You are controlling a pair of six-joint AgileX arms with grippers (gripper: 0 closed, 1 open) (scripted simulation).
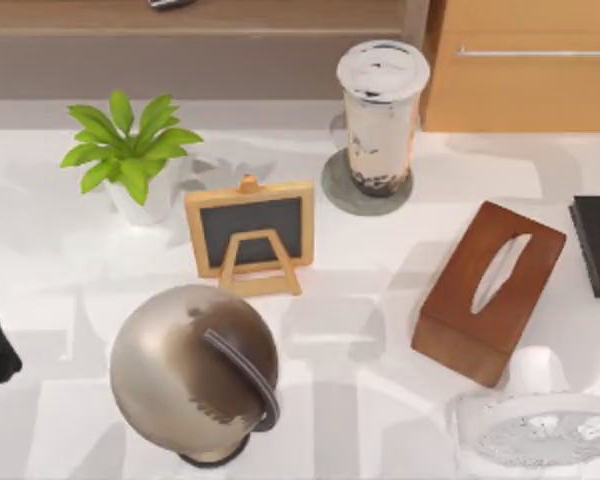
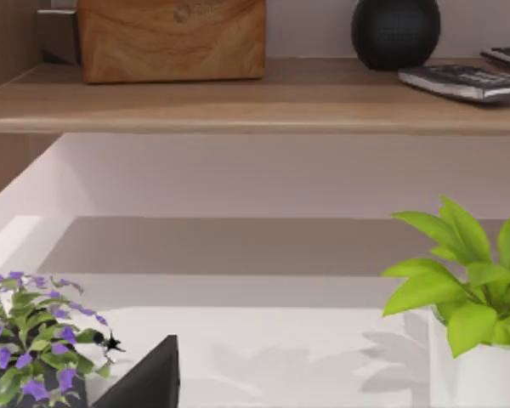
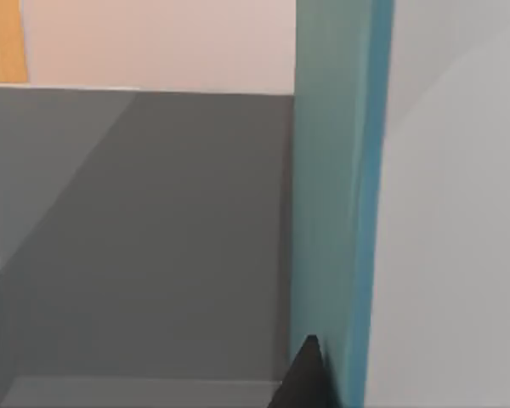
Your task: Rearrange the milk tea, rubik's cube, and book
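White tabletop: milk tea (image 1: 382, 115) upright on grey coaster (image 1: 340, 190), just beside chalkboard easel (image 1: 250, 232). Cup tall, slippery, top-heavy; you grip mid-body. Teal book (image 3: 336, 204) against right gripper fingertip (image 3: 304, 378); finger state cannot tell.

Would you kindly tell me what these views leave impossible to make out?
- Top view: the black book is cut off by the right edge.
- Top view: the globe hides its own base.
- Right wrist view: the book, a teal slab edge-on, runs past the frame; its cover is unseen.
- Left wrist view: a dark fingertip at the frame edge.
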